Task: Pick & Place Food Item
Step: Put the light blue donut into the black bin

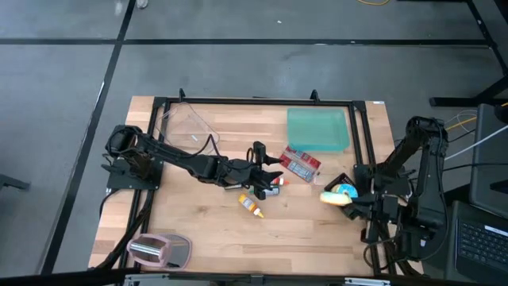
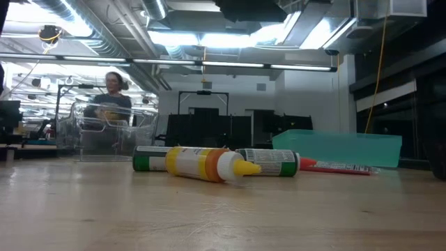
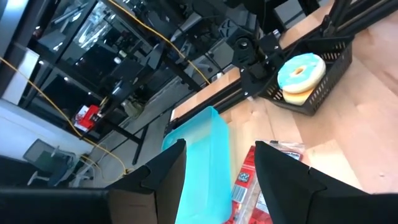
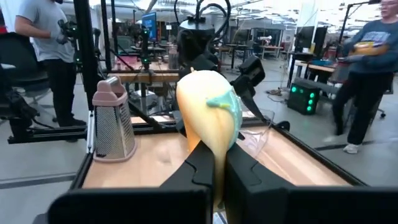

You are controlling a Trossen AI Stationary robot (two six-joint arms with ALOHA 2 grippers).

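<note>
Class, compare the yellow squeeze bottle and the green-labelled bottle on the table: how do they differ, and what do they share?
The yellow squeeze bottle is yellow and orange with a pointed nozzle; the green-labelled bottle is white and green with printed text. In the low view, the yellow squeeze bottle lies nearer, partly hiding the green-labelled bottle. Both lie on their sides on the wooden table.

No readable text on any item

Left claw (image 1: 274, 176) agape mid-table (right claw (image 1: 347, 196) clamped).

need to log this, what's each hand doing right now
left hand: open, holding nothing.
right hand: shut on the donut.
</note>
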